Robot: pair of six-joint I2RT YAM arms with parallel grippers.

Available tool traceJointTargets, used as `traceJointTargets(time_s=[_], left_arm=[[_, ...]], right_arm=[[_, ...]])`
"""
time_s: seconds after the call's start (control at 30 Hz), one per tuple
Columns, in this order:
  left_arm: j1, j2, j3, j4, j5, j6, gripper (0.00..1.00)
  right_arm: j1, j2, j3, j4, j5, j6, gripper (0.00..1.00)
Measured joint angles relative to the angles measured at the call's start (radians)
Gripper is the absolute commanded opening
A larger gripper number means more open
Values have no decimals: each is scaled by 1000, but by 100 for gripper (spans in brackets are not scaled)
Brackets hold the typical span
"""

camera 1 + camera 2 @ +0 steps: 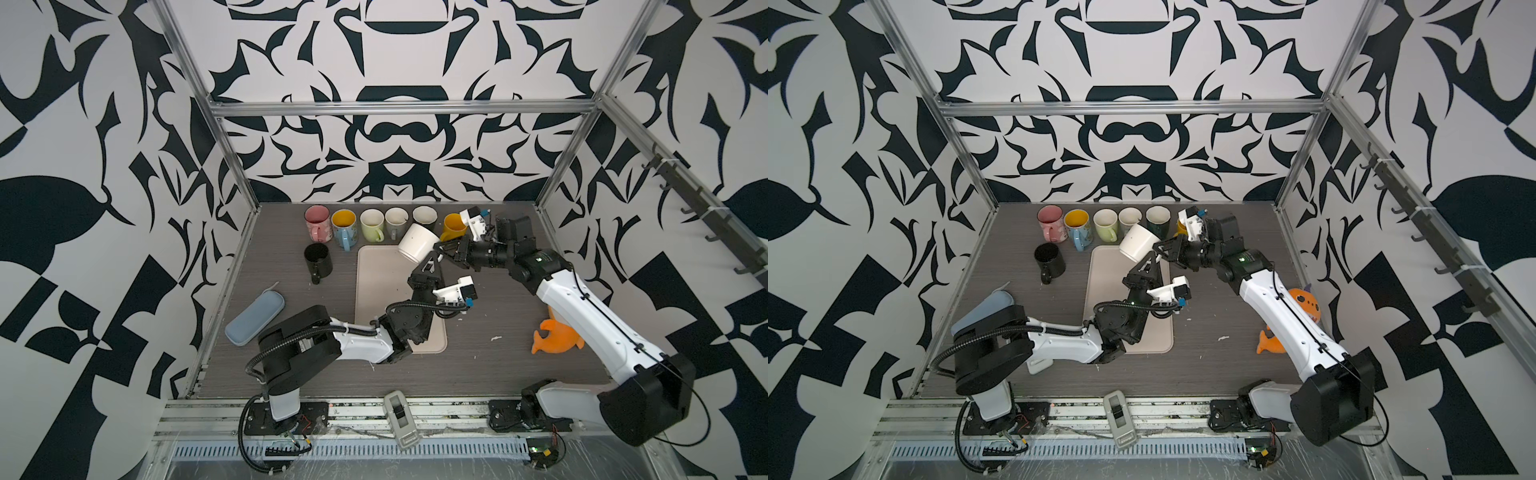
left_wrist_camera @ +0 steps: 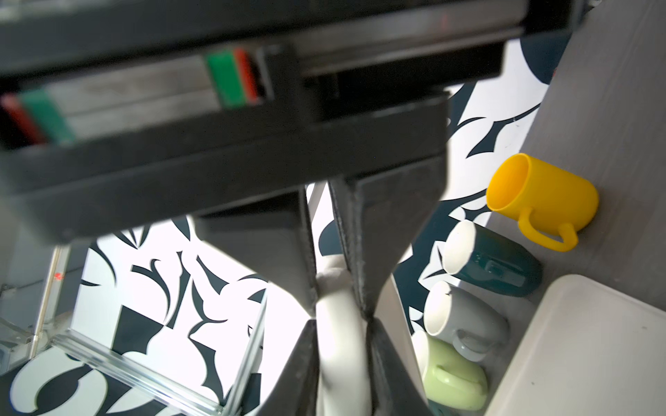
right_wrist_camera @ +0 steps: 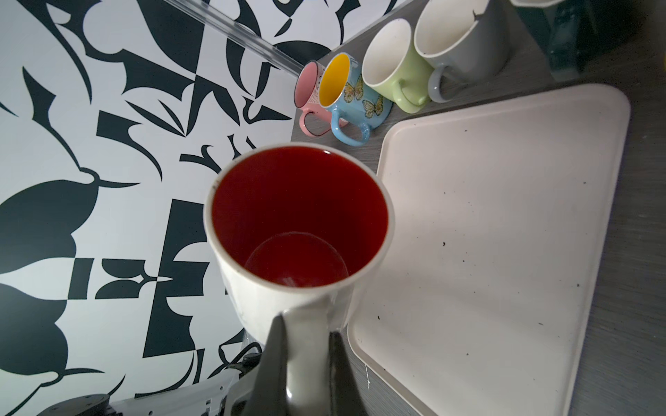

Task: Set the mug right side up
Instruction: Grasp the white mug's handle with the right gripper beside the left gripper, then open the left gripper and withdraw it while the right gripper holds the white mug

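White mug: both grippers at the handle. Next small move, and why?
Likely open the left gripper and back it off. The right gripper is shut on the handle, carrying the white mug tilted above the tray, while the left fingers flank that same handle; freeing it should let the right wrist roll the mug upright.

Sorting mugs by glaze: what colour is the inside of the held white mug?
Dark red; the white mug shows it best in the right wrist view.

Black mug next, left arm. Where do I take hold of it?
Pinch the handle of the black mug, coming from the near side with jaws across the loop: it juts toward the table's front edge, clear of the mug row behind it.
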Motion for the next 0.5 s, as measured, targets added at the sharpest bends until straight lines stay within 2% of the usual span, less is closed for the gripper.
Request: traceJointTargets(time_s=[0.5], left_arm=[[3,28,0,-10,-15,-8,45]], right_arm=[[22,1,-51,3,3,35,0]])
